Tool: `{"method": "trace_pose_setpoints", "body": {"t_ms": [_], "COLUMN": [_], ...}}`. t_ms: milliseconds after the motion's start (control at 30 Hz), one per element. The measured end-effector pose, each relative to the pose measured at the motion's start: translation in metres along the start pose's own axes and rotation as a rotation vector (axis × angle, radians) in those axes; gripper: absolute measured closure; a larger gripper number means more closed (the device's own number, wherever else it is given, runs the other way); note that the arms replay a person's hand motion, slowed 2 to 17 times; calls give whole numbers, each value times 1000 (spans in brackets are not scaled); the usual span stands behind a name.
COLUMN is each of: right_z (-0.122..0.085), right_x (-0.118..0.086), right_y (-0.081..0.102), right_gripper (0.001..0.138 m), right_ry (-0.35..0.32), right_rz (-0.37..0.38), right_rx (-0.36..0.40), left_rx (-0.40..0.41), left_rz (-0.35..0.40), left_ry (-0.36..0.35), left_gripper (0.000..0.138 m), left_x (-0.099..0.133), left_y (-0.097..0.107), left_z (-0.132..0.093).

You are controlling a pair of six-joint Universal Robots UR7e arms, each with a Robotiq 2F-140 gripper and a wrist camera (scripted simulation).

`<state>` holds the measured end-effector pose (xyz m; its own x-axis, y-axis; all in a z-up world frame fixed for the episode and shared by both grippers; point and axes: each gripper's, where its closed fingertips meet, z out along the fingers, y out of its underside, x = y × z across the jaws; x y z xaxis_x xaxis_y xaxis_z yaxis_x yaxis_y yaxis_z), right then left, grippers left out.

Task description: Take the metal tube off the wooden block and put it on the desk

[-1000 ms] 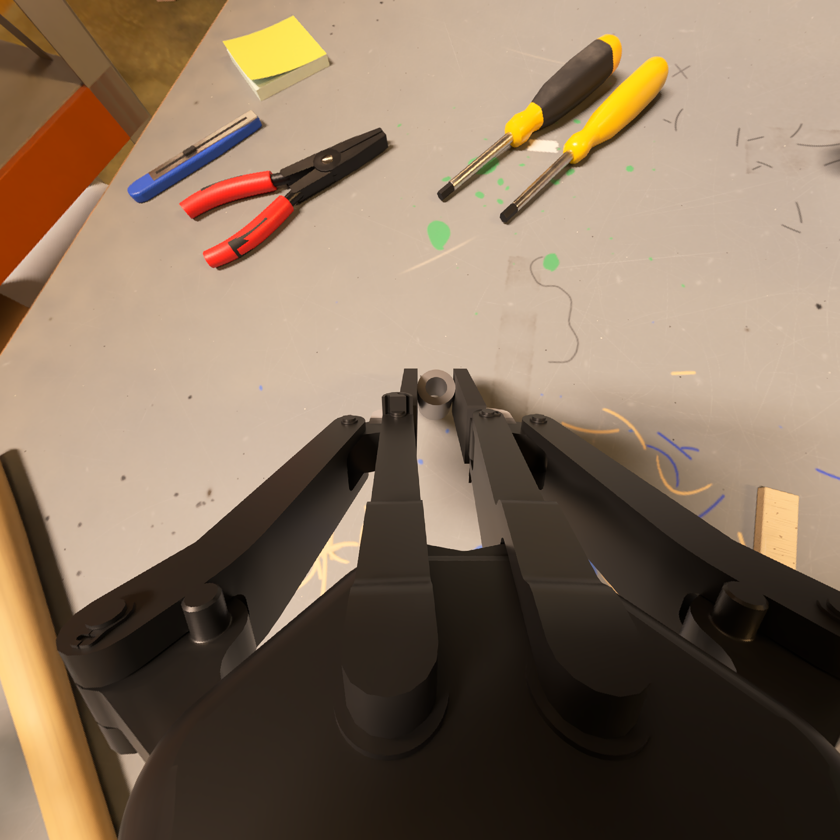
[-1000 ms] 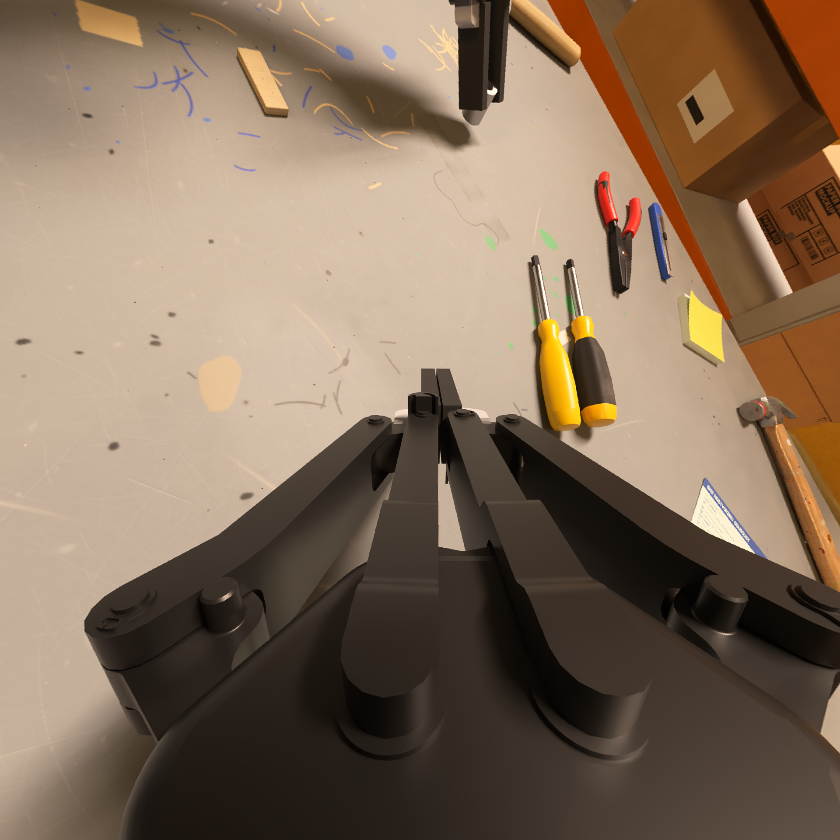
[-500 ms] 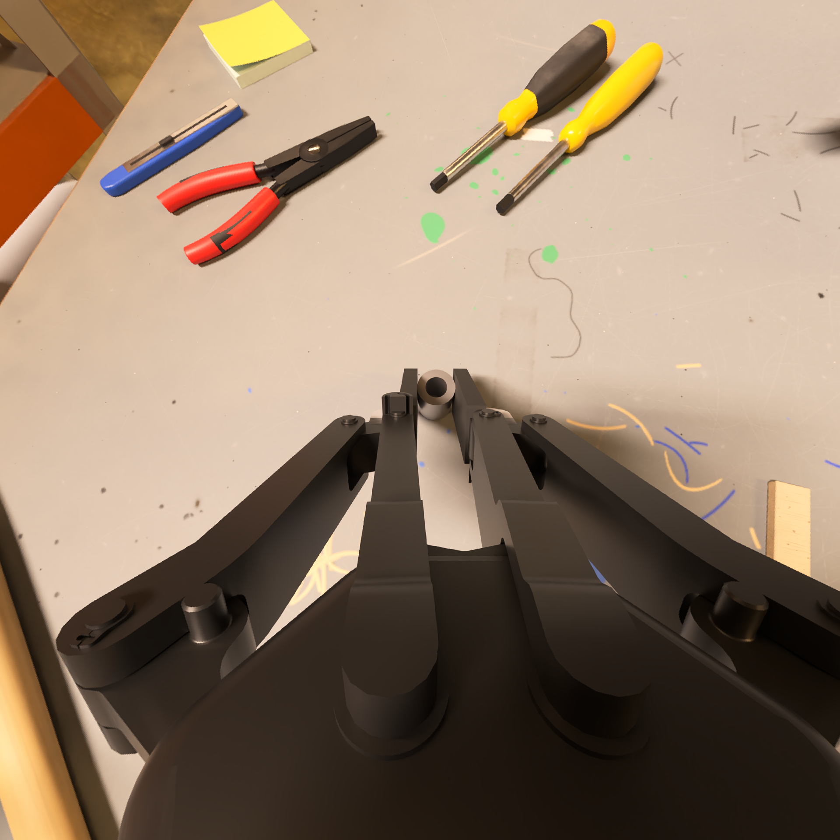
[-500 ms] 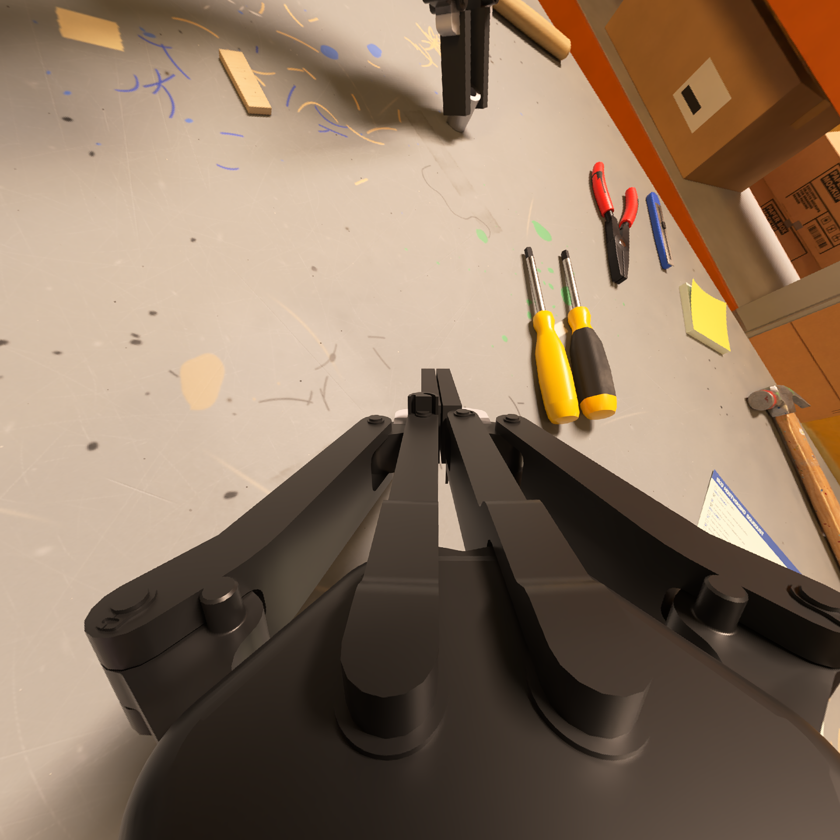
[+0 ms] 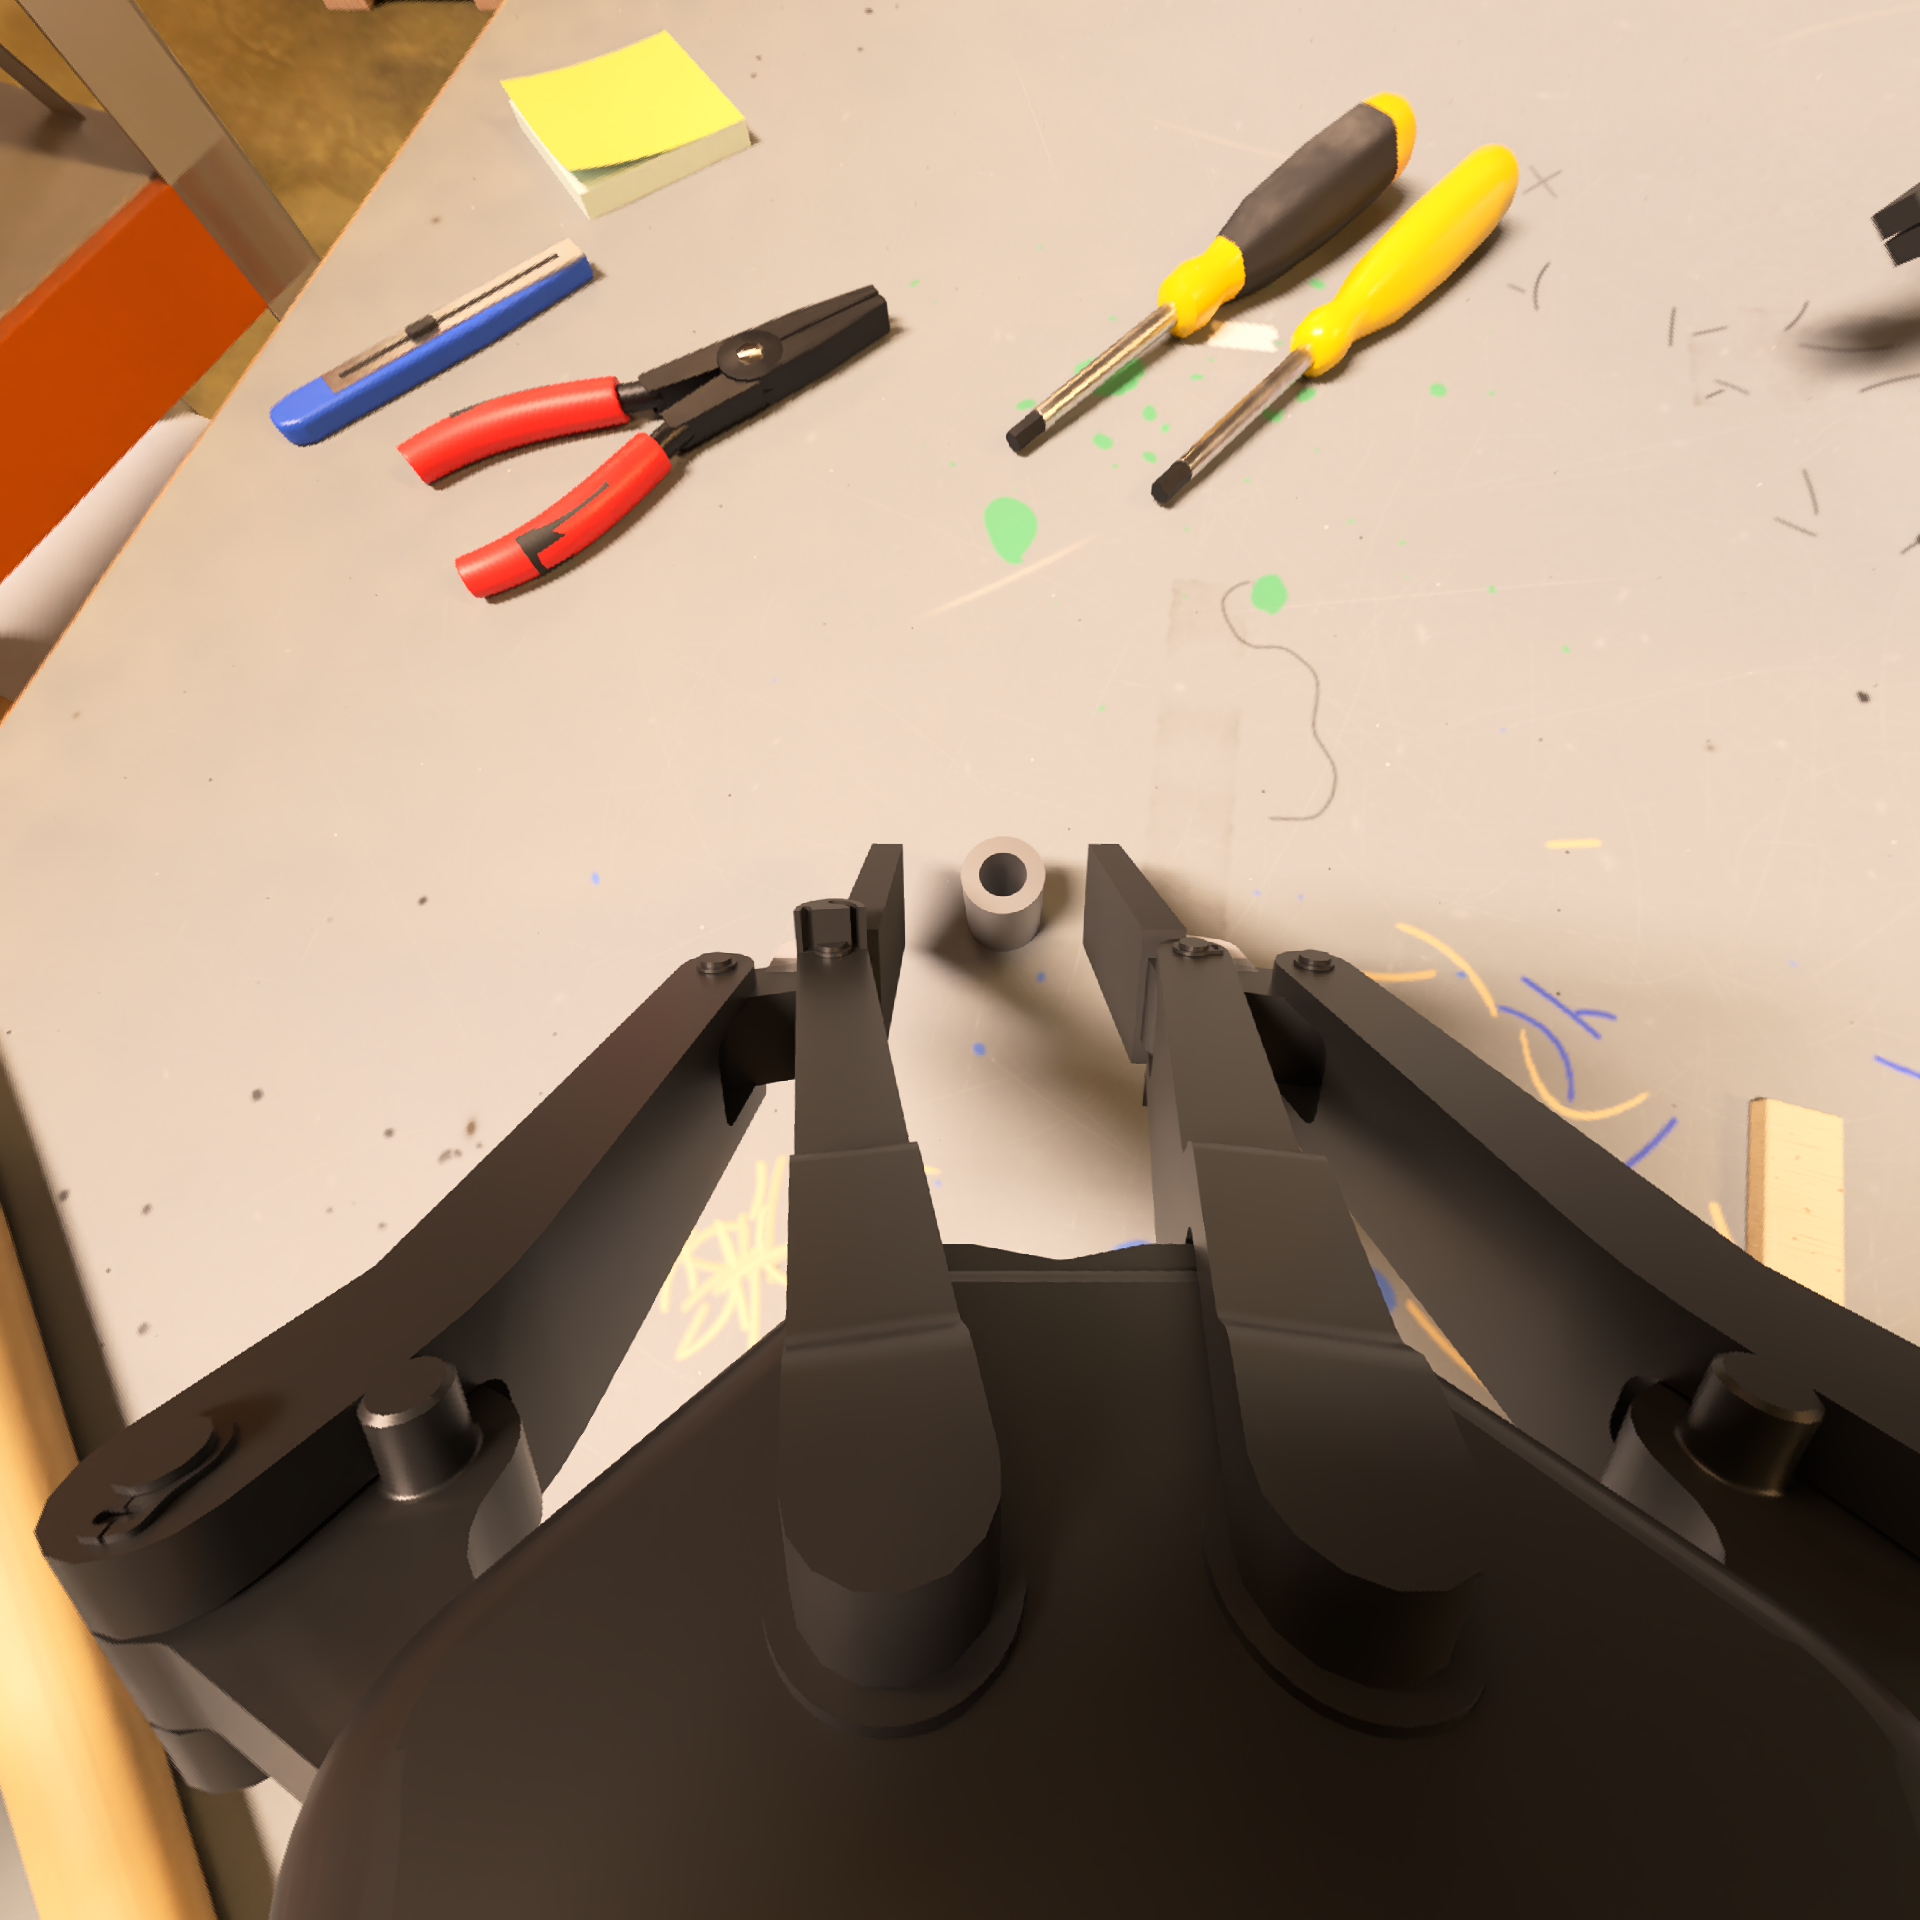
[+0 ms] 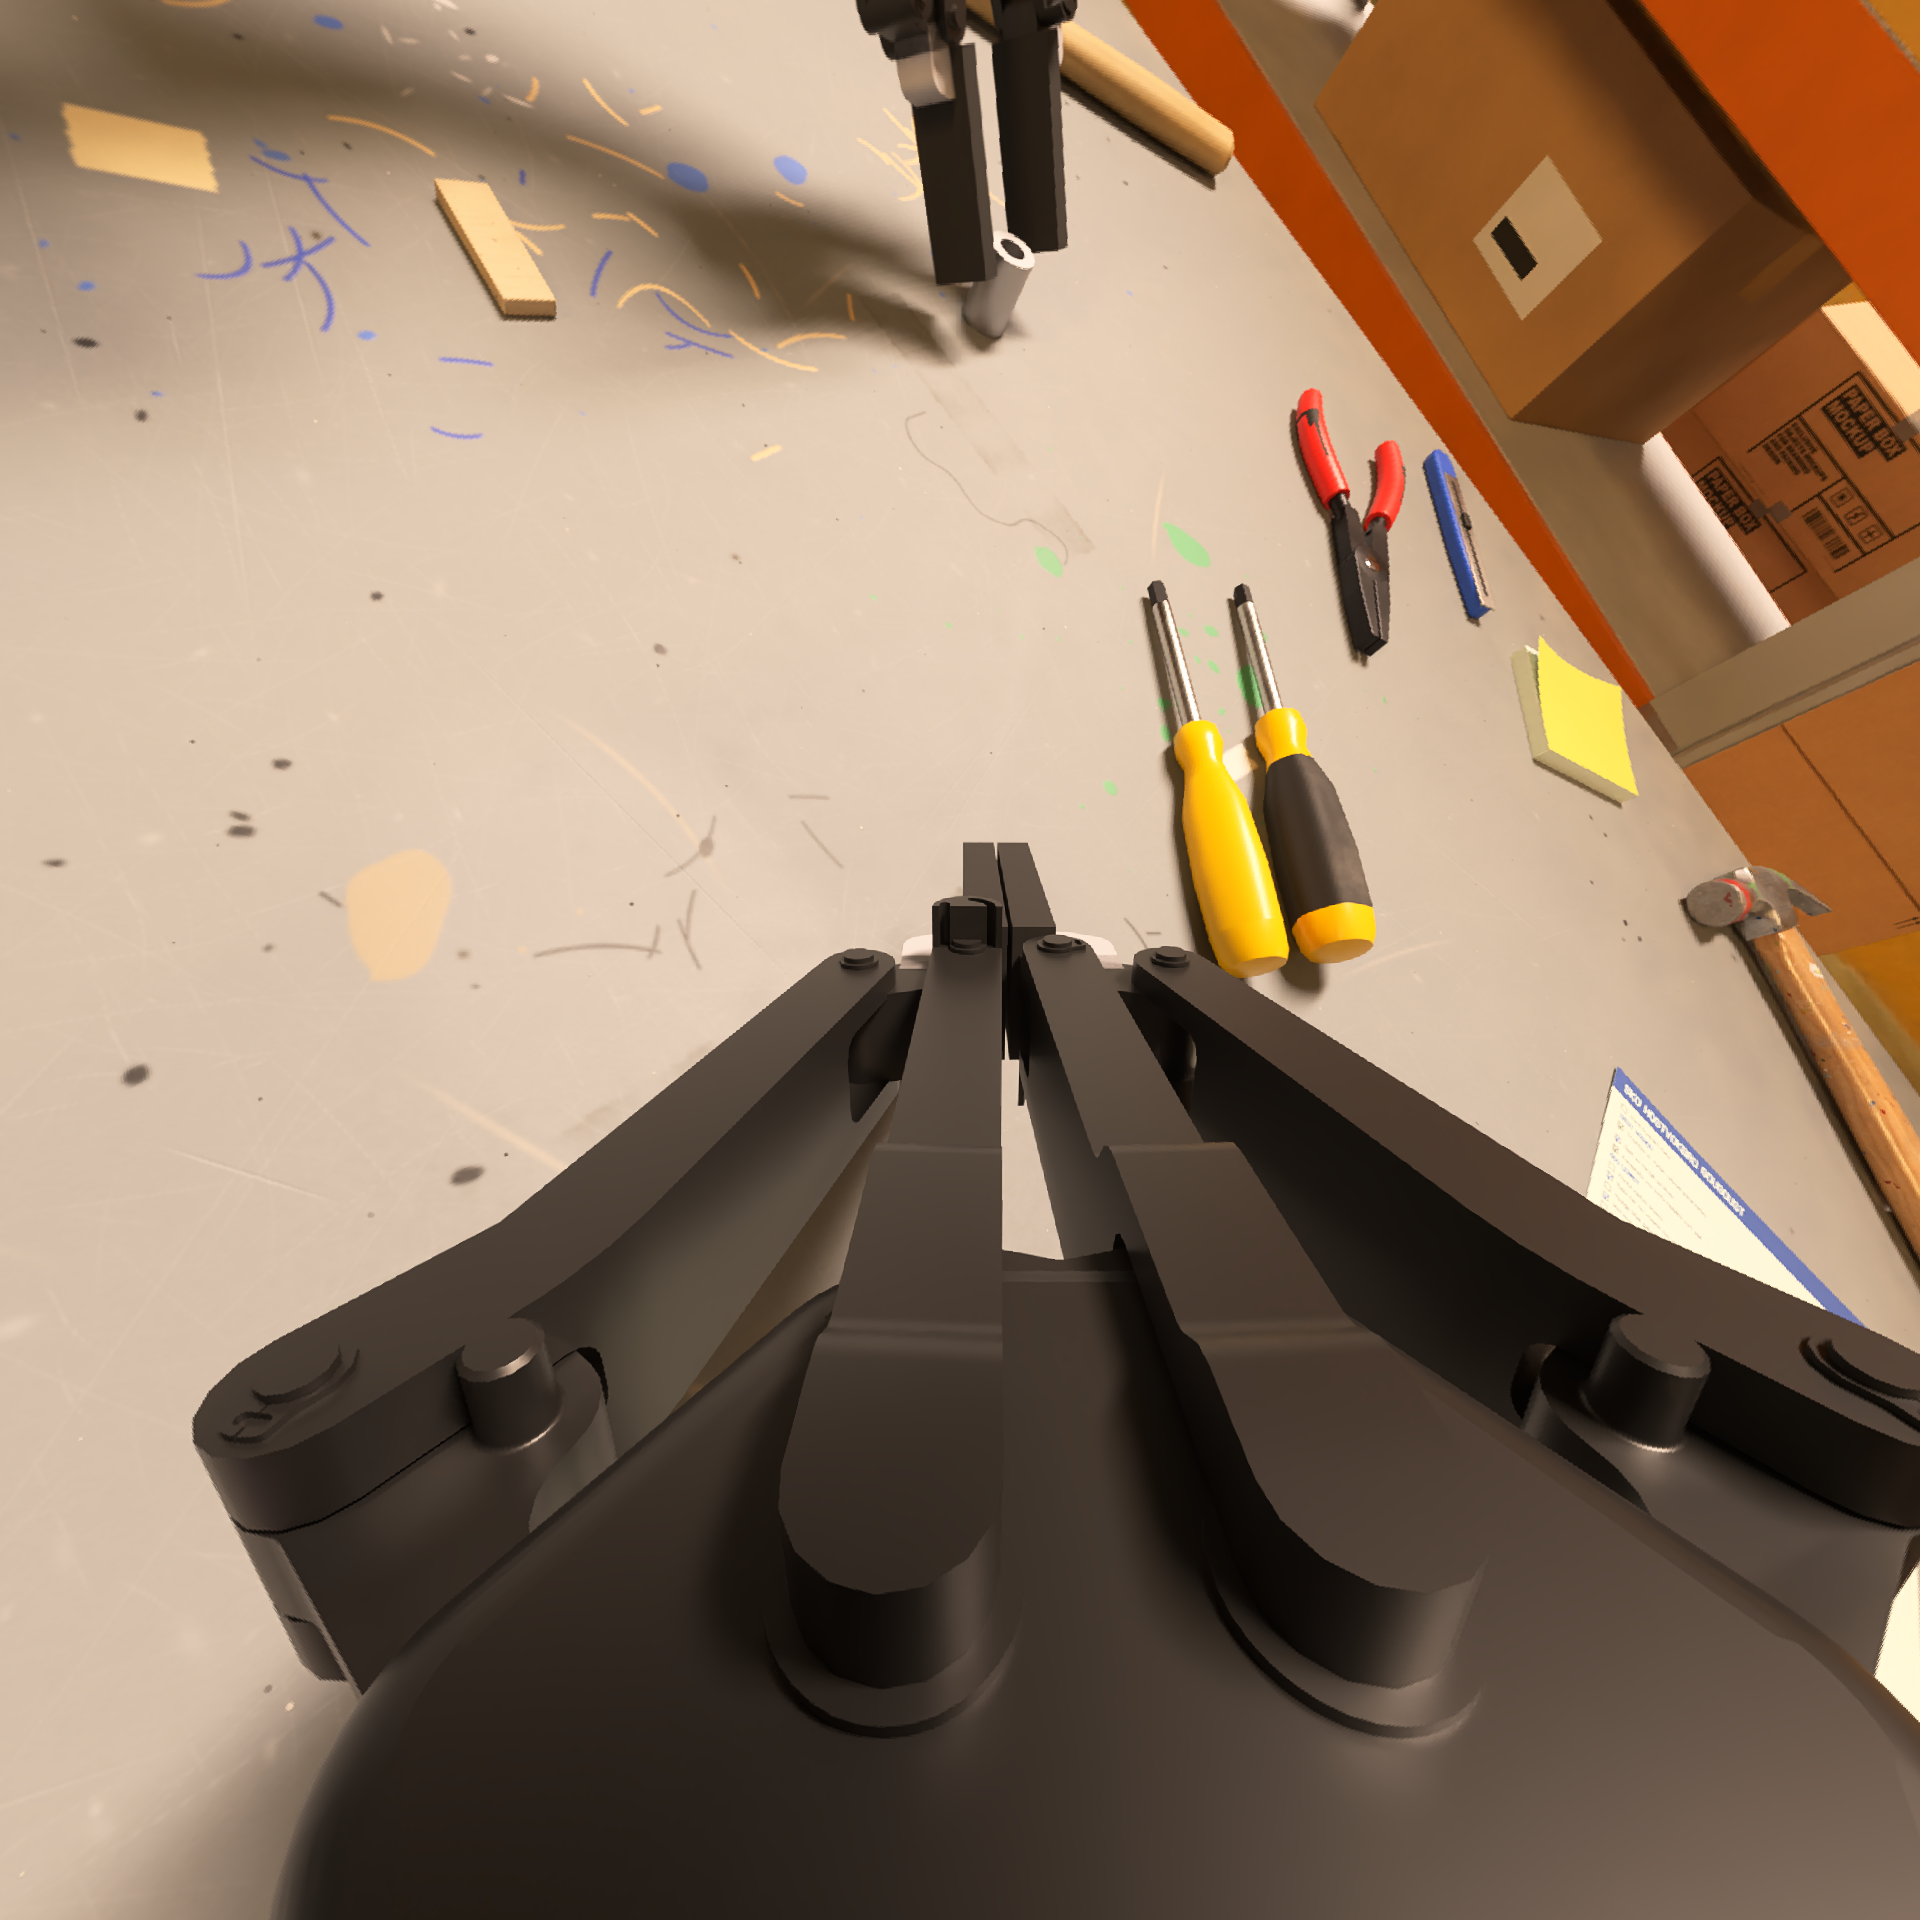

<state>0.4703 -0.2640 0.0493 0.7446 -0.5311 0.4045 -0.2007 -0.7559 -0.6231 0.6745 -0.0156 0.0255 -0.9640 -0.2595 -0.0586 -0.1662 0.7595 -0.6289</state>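
Release step: my left pincer (image 5: 995, 894) spread open around metal tube (image 5: 1002, 891), upright on tabletop (image 5: 727, 727). Right pincer (image 6: 997, 871) closed, empty. Next: lift straight, no nudging.

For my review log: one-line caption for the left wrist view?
Left end effector open around the upright metal tube standing on the desk.

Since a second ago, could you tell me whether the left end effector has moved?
Yes. The left end effector has opened off the metal tube.
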Motion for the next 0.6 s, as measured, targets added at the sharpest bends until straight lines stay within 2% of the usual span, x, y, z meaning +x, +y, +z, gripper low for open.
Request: {"method": "trace_pose_setpoints", "body": {"t_ms": [133, 300, 500, 600], "right_z": [-1, -3, -5, -7], "right_x": [4, 9, 14, 16], "right_y": [-1, -1, -1, -1], "right_gripper": [138, 138, 138, 138], "right_ry": [11, 31, 57, 69], "right_rz": [18, 38, 68, 92], "right_rx": [8, 9, 14, 18], "left_rx": [23, 21, 68, 115], "left_rz": [-17, -32, -47, -66], "left_ry": [-2, -54, -92, -105], "left_gripper": [83, 74, 74, 83], "left_x": [1, -5, -1, 5], "left_y": [-3, -2, -6, -10], "left_z": [-8, -21, -45, -60]}}
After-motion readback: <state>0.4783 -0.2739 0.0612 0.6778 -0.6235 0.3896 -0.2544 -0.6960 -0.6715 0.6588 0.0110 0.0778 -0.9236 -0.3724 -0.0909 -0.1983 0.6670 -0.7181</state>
